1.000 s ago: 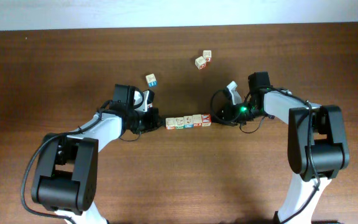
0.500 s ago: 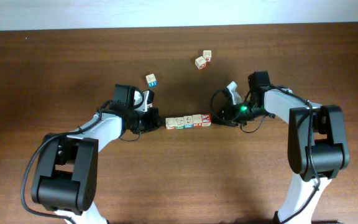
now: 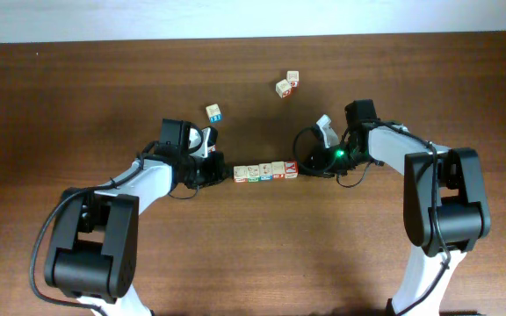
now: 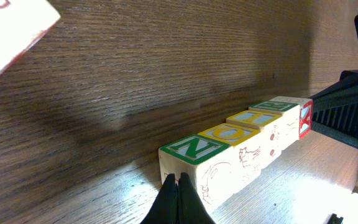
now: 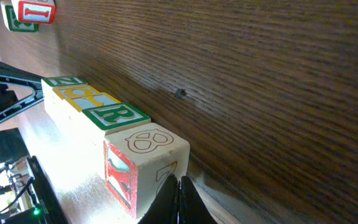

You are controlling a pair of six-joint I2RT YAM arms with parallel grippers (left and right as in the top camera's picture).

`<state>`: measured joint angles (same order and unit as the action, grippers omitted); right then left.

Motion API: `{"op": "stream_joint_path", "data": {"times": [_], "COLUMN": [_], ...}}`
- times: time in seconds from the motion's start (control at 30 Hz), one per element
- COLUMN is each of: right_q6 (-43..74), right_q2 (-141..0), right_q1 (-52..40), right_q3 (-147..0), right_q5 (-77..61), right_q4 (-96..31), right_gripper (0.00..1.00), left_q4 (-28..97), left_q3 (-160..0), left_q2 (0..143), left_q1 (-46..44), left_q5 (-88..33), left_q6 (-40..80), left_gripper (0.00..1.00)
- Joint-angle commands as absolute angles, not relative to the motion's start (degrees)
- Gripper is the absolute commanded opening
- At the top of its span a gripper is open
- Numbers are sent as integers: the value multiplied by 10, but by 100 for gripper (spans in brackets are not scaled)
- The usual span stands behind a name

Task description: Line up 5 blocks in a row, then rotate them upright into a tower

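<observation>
Wooden blocks [image 3: 266,171] in one row, a gripper at each end.
Overhead: left gripper [image 3: 225,175] at row's left end, right gripper [image 3: 305,167] at its right; long axis runs between them. Left wrist: jaws closed, empty, against N block [image 4: 194,155]. Right wrist: jaws closed, empty, against end block [image 5: 145,165].

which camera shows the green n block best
Left wrist: the green N block sits nearest the lens, letter plain. Right wrist shows it small at the far end of the row; overhead shows it as a tiny cube, letter unreadable.
</observation>
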<state>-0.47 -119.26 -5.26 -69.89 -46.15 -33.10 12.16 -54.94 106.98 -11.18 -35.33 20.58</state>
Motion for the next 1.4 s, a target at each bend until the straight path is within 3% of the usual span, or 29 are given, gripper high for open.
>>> {"op": "stream_joint_path", "data": {"times": [0.0,0.97,1.37], "right_q6": [-12,-13,11], "right_q2": [-1183,-1143,-1153], "right_q1": [-59,-60,-60], "right_q3": [-708,-708,-708], "right_q5": [-461,-509,-460], "right_q4": [-330,-342,-340], "right_gripper": [4,4,4], "left_q4": [120,120,120], "left_q3": [-544,-544,-544], "left_q2": [1074,1074,1074], "left_q1": [-114,-114,-114], "left_q5": [-357,-358,-362], "left_q6": [201,201,201], "left_gripper": [0,0,0]}}
